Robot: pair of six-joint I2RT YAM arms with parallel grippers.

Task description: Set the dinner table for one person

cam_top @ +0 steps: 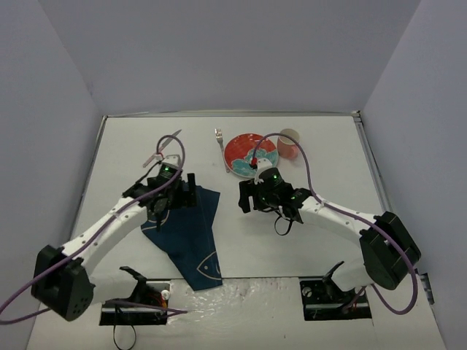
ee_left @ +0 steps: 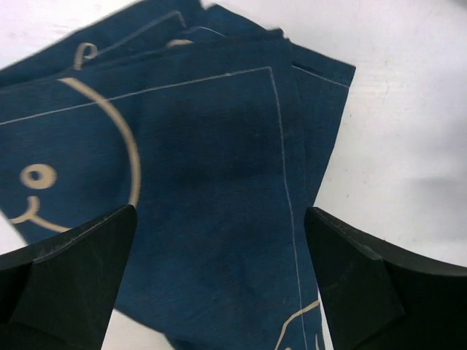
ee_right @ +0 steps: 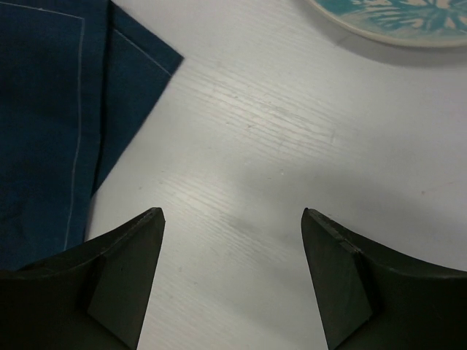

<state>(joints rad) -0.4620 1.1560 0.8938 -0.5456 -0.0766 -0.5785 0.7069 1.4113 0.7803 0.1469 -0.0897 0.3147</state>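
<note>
The white dinner table [cam_top: 336, 164] carries a folded navy placemat [cam_top: 188, 237] with a white fish drawing at front left. My left gripper [cam_top: 175, 198] hovers over the placemat's far end, open and empty; in the left wrist view the placemat [ee_left: 211, 146] fills the space between the left gripper's [ee_left: 220, 219] spread fingers. My right gripper [cam_top: 252, 197] is open and empty over bare table [ee_right: 255, 109], just right of the placemat's corner [ee_right: 51, 109]. A red patterned plate [cam_top: 248, 154] lies beyond it, and its rim [ee_right: 387, 18] shows in the right wrist view.
A fork [cam_top: 219, 140] lies left of the plate. A pink cup [cam_top: 288, 144] stands to the plate's right. A pink-handled utensil [cam_top: 155, 156] lies at the far left. Grey walls close in the table on three sides.
</note>
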